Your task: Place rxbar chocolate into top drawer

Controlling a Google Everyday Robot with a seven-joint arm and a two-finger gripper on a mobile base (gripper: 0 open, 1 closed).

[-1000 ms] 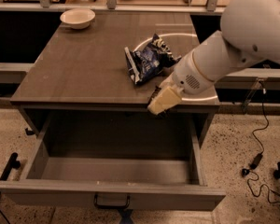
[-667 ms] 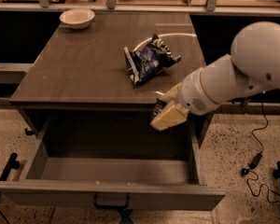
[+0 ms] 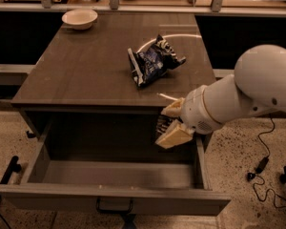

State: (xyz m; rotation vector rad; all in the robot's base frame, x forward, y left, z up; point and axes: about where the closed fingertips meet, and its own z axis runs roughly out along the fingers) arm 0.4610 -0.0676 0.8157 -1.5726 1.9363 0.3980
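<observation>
Fingers [image 3: 174,136] of the gripper [image 3: 164,128] pinch the snack bar [image 3: 162,123]: dark, thin, mostly hidden, lettering unreadable. It hangs over the far right corner of the open drawer [image 3: 114,202], below the table [image 3: 86,66] edge. Chip bag [image 3: 152,63] and bowl [image 3: 79,18] sit farther back.

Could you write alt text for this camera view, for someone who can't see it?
A white robot arm's tool hangs over the right end of an open drawer, gripping what looks like a small dark bar. On the table above lie a blue chip bag and a bowl.
</observation>
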